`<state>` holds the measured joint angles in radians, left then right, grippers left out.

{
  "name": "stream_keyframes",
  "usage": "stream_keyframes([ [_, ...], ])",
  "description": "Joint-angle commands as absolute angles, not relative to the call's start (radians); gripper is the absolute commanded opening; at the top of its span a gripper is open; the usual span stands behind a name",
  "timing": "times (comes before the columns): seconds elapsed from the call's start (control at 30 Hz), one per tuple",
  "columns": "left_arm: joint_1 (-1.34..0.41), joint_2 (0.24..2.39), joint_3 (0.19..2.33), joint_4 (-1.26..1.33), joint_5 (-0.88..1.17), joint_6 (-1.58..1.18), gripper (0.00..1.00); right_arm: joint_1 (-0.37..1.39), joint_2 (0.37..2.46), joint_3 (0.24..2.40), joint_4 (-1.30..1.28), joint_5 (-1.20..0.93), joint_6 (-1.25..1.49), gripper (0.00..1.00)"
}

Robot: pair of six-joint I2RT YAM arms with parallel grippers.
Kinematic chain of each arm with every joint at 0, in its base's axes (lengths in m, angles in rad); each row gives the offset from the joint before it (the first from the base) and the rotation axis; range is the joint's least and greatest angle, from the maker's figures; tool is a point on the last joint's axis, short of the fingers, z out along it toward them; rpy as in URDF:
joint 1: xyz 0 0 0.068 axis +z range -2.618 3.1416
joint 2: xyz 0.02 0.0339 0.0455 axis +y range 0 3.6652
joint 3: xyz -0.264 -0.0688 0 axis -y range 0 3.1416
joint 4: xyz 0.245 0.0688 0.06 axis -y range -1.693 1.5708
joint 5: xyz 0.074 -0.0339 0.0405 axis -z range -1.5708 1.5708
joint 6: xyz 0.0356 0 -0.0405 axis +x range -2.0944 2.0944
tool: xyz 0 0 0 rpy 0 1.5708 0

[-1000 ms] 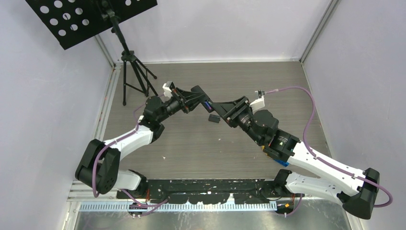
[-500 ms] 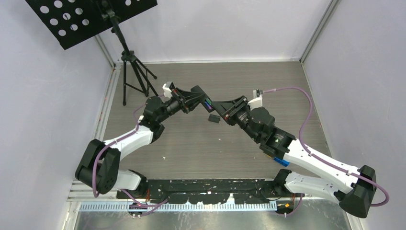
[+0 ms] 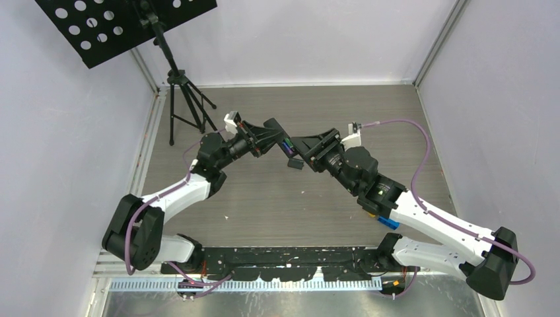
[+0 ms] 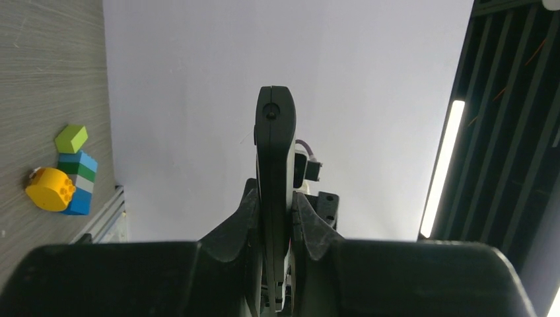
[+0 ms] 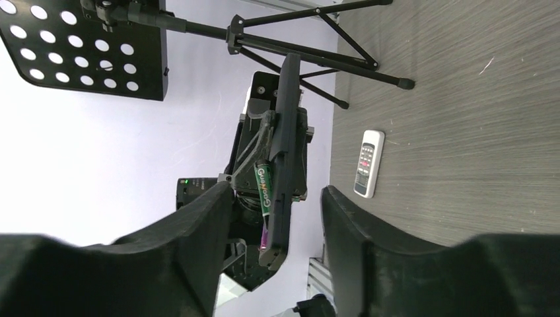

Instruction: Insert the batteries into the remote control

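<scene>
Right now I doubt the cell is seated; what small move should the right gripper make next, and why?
Probably press the green battery flatter into the black remote with the open right gripper: it seems to stand proud of the bay, and the shut left gripper holds the remote.

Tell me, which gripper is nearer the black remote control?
Left. The left gripper is shut on the black remote control, holding it above the table; the right gripper hangs open close in front of it, not gripping it.
</scene>
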<state>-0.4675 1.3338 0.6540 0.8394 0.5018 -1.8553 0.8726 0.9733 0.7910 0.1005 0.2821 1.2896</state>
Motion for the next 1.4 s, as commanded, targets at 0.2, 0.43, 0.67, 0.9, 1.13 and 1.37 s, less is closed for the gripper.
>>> stream_keyframes([
  [0.2, -0.471, 1.297, 0.783, 0.482, 0.657, -1.486, 0.0, 0.868, 0.974, 0.884, -0.042, 0.202, 0.848, 0.7],
  [0.43, -0.476, 1.31, 0.868, 0.035, 0.646, -1.197, 0.0, 0.867, 1.072, 0.912, -0.165, 0.028, 0.581, 0.6],
  [0.67, -0.479, 1.343, 0.882, -0.055, 0.584, -1.133, 0.0, 0.867, 1.137, 0.848, -0.088, 0.015, 0.601, 0.4],
  [0.9, -0.48, 1.374, 0.888, -0.057, 0.589, -1.128, 0.0, 0.867, 1.186, 0.817, -0.038, -0.038, 0.603, 0.36],
  [1.13, -0.48, 1.385, 0.893, -0.057, 0.586, -1.127, 0.0, 0.867, 1.209, 0.796, -0.006, -0.077, 0.609, 0.35],
  [1.37, -0.48, 1.38, 0.899, -0.056, 0.595, -1.122, 0.0, 0.865, 1.241, 0.8, -0.027, -0.036, 0.617, 0.2],
])
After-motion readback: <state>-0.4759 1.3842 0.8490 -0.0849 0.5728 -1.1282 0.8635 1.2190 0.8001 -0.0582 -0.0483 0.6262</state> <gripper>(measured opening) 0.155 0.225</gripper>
